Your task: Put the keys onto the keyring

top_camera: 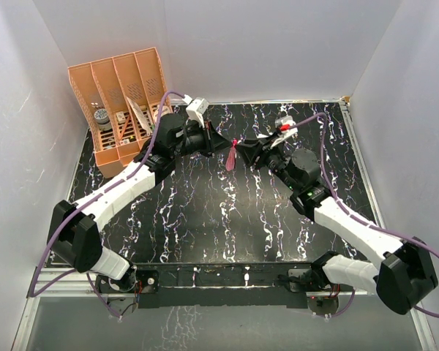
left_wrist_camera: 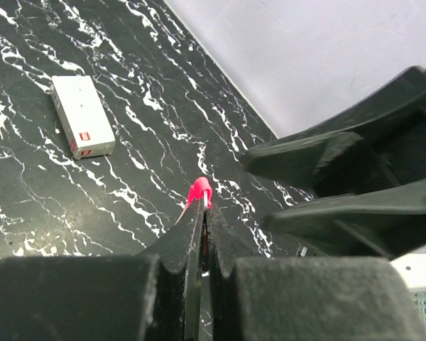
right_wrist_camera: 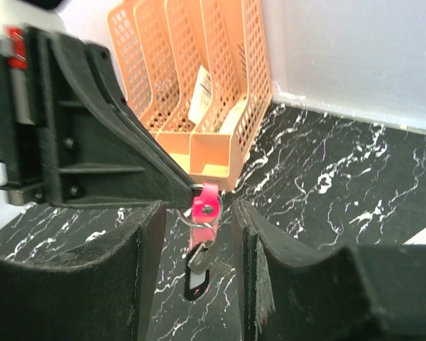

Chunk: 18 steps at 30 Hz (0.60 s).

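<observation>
left gripper [left_wrist_camera: 202, 212]: your left jaws are clenched on the keyring [right_wrist_camera: 207, 202]; they pinch the top of its pink tag; only the tag's tip shows past them in the left wrist view
right gripper [right_wrist_camera: 199, 210]: your right jaws stand released; one sits each side of the tag and key w/ a gap on both sides; nothing grasped
keyring: up off the counter [top_camera: 205, 219], mid-air btwn the two grippers, over the far-centre part; pink tag hangs down from the left jaws; metal ring passes through its hole
key [right_wrist_camera: 201, 257]: you can see one greyish key w/ a dark head dangling from the ring, below the tag; can't tell if there are more
white box [left_wrist_camera: 82, 126]: lies flat on the counter; red mark at one end; well apart from both grippers
organizer [top_camera: 121, 95]: orange mesh file rack at the far-left corner; papers + small items in its slots
</observation>
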Each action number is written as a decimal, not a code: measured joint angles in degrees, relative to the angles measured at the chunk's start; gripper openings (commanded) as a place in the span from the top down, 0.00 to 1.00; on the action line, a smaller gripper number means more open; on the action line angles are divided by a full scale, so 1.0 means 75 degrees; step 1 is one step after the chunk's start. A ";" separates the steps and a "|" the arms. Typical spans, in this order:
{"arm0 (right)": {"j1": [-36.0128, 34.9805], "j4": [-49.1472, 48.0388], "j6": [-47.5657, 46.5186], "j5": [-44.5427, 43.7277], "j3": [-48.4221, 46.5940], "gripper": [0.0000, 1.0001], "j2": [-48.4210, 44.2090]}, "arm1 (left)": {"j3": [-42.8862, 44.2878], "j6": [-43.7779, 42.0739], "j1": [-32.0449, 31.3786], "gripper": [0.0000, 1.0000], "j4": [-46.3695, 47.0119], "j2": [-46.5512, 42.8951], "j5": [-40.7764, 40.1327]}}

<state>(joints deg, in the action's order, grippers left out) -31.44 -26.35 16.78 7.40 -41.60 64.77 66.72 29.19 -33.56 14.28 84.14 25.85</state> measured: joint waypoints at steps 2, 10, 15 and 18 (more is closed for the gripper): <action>0.0000 0.0105 -0.0029 -0.0035 0.0000 0.59 -0.0277 | 0.0047 -0.0047 -0.0006 1.00 -0.0227 0.0023 -0.0105; 0.0000 0.0516 -0.0213 0.0125 -0.0012 0.58 -0.0758 | 0.0501 -0.0096 -0.0006 1.00 -0.0906 0.0396 -0.0198; 0.0000 0.0883 -0.0192 0.0440 -0.0012 0.58 -0.0586 | 0.1370 -0.0245 -0.0006 1.00 -0.1705 0.0769 -0.0187; -0.0003 0.1061 -0.0195 0.0565 -0.0012 0.58 -0.0373 | 0.1888 -0.0356 -0.0006 1.00 -0.2107 0.0979 -0.0181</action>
<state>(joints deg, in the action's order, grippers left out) -31.46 -18.39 15.31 11.64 -41.69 61.98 80.88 26.52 -33.61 -1.52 91.48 24.49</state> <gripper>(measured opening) 0.421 0.009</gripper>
